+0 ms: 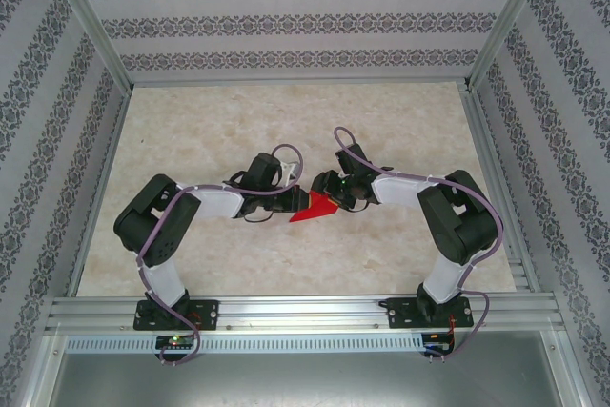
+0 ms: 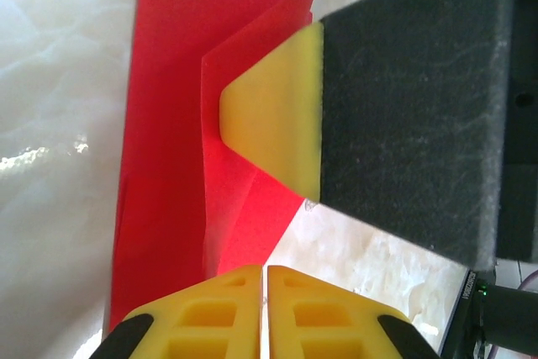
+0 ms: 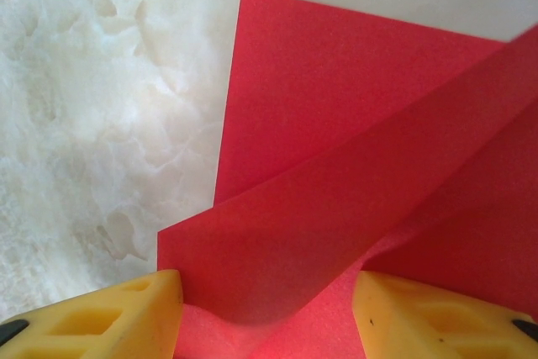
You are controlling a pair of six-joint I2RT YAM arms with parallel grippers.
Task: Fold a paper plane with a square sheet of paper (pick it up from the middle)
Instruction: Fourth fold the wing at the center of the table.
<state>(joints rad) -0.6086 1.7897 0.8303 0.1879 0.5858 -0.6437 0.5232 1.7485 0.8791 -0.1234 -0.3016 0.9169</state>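
One red sheet (image 3: 336,124) lies between fingers (image 3: 109,317) of the right tool (image 3: 265,292).

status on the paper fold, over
Left gripper shut on the square sheet of paper, partly folded. Right gripper open, straddling it. Nothing in the way.

Paper (image 1: 313,207) lies near the centre of the table (image 1: 191,131). Left gripper (image 1: 286,191) stands at the paper's 10 o'clock and right gripper (image 1: 332,192) at its 1 o'clock, both meeting it. In the left wrist view, the paper runs toward 11 o'clock from the left gripper's tips, which are pressed together. In the right wrist view, the paper lies between spread fingers (image 3: 109,317) and extends toward 12 o'clock.
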